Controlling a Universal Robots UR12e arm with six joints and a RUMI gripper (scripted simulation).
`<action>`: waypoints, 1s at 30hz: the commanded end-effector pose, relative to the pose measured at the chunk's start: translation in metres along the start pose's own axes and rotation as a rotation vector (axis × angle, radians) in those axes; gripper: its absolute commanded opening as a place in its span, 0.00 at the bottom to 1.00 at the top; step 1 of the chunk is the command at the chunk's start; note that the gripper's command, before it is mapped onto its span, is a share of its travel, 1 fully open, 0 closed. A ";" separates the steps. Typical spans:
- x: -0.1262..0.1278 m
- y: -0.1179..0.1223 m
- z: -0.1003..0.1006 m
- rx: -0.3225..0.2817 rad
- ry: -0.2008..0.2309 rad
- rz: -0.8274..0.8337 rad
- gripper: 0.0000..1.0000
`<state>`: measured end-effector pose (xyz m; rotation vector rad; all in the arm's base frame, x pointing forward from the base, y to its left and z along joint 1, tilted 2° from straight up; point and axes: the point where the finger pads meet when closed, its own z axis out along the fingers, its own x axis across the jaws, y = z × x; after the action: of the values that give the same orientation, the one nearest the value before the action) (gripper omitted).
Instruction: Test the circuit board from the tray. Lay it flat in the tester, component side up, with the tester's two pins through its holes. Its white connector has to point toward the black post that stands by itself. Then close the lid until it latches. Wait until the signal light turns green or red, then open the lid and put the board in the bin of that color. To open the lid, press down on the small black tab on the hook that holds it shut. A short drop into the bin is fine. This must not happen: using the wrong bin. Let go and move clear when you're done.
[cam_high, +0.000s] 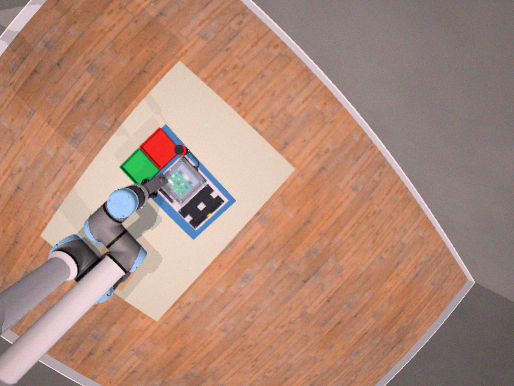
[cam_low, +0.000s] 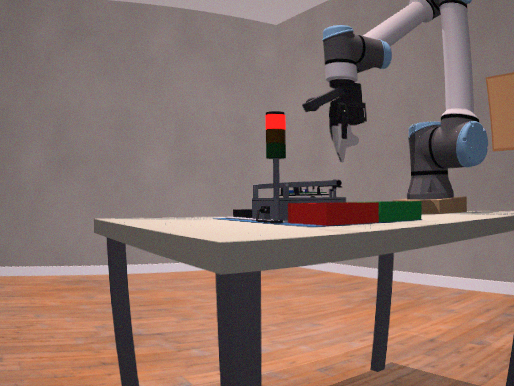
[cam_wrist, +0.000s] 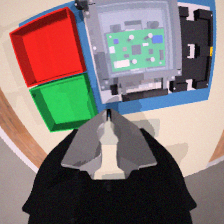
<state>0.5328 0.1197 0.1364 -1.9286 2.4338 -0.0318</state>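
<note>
Fingers (cam_low: 341, 159): clenched, nothing between them, tips together and pointing down. I hold them in the air above the surface (cam_high: 240, 150) (cam_low: 200, 230) (cam_wrist: 185, 145), apart from the tester (cam_high: 203, 179) (cam_low: 270, 209) (cam_wrist: 93, 62). From my wrist, the tips line up with the strip just beyond the green bin's near corner, beside the tester's edge. The top view hides them.

Board (cam_high: 179, 183) (cam_wrist: 136, 50): in the tester, under the see-through lid (cam_high: 187, 166) (cam_low: 311, 183) (cam_wrist: 175, 40). It looks flat, component side up; I see green, a blue part and small pale pieces. Pins too small to make out.

Lid: down over the board, close to level, its far end a touch higher in the side view. Whether the hook has it, I cannot tell.

Light (cam_high: 180, 150) (cam_low: 275, 135): top section glowing red, lower two dark.

Red bin (cam_high: 159, 148) (cam_low: 332, 214) (cam_wrist: 50, 47): next to the light, on the tester's side opposite the black tray (cam_high: 213, 197) (cam_low: 242, 213) (cam_wrist: 202, 30). Green bin (cam_high: 140, 166) (cam_low: 400, 211) (cam_wrist: 65, 102): adjoins the red one, nearer me.
</note>
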 end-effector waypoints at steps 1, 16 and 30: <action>0.000 -0.001 -0.001 0.002 0.002 0.111 0.00; 0.000 -0.001 -0.001 0.002 0.001 0.630 0.00; 0.000 -0.001 -0.001 0.002 0.001 1.174 0.00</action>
<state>0.5327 0.1198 0.1364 -0.4955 3.0572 0.0110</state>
